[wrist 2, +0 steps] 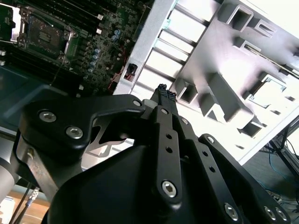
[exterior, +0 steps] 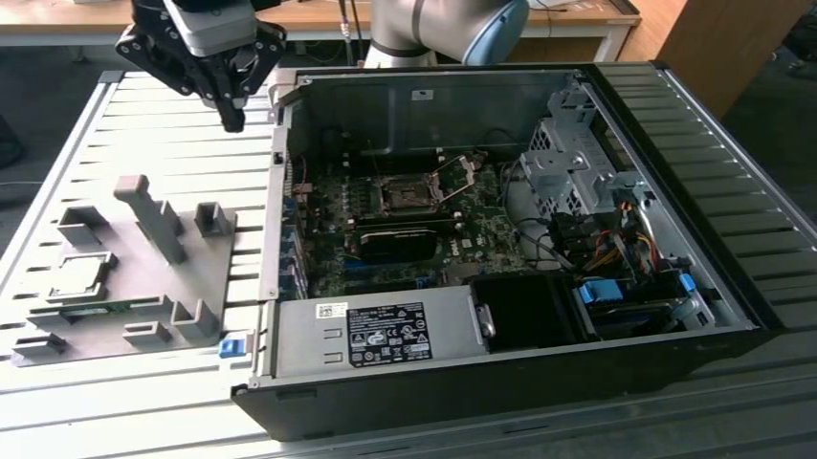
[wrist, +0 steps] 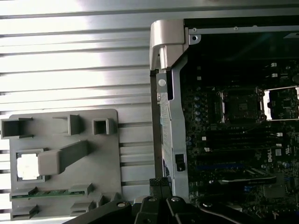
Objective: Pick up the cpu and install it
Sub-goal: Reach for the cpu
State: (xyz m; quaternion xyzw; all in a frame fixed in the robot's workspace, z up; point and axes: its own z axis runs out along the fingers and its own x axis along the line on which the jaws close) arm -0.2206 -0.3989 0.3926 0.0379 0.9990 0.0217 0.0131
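Across the exterior view a slatted metal table (exterior: 166, 124) fills the floor of the scene, with a wooden desk (exterior: 320, 19) along the upper edge behind it and the pale arm (exterior: 447, 29) rising at top centre. An open computer case (exterior: 715, 191) lies on its side over the middle and right of the frame, showing the green motherboard (exterior: 422, 239), its square socket (exterior: 411, 196) with the metal frame flipped up, and a power supply (exterior: 383, 330) along the case's lower edge. At the lower left a grey holder plate (exterior: 128, 287) with upright posts rests on the slats just beside the case. The cpu (exterior: 79, 277) sits flat in a square recess toward the left side of that plate, silvery top upward, with a thin green memory stick (exterior: 102, 308) lying just below it. The gripper (exterior: 232, 115) hangs in the upper left, above the bare slats between the plate and the case's corner, well apart from the cpu. Its fingers are drawn together to a single narrow tip, as both wrist views also show, and they hold and touch nothing.
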